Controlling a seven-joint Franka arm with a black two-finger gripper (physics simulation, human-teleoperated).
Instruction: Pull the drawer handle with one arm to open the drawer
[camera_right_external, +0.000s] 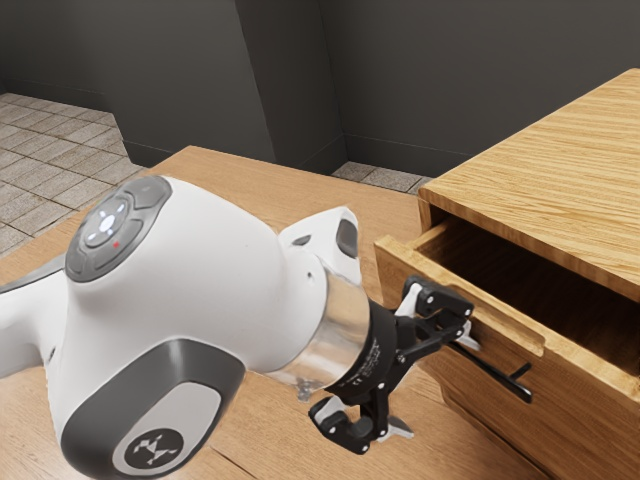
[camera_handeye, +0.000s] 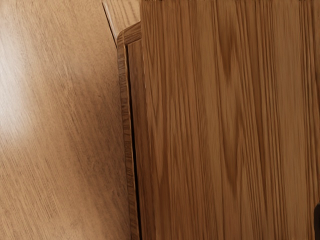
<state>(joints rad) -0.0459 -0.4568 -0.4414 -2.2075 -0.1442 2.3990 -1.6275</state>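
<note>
Drawer (camera_right_external: 570, 430) on the exterior view's right sits partly pulled out. Its dark handle (camera_right_external: 497, 366) runs lengthwise along the front, just right of the tool (camera_right_external: 425, 375). The tool's fingers are spread wide, with the upper one by the handle's near end. Wrist view: drawer (camera_handeye: 225, 125) front right up close, bench (camera_handeye: 55, 125) beside it.

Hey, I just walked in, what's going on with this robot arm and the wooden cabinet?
A white robot arm is reaching for the drawer of a wooden cabinet that sits on the table. The drawer is partly pulled out, and its dark inside shows under the cabinet top. The tool is at the drawer front, by the end of the black handle nearer the arm. Its fingers are spread wide, not clamped on the bar.
</note>
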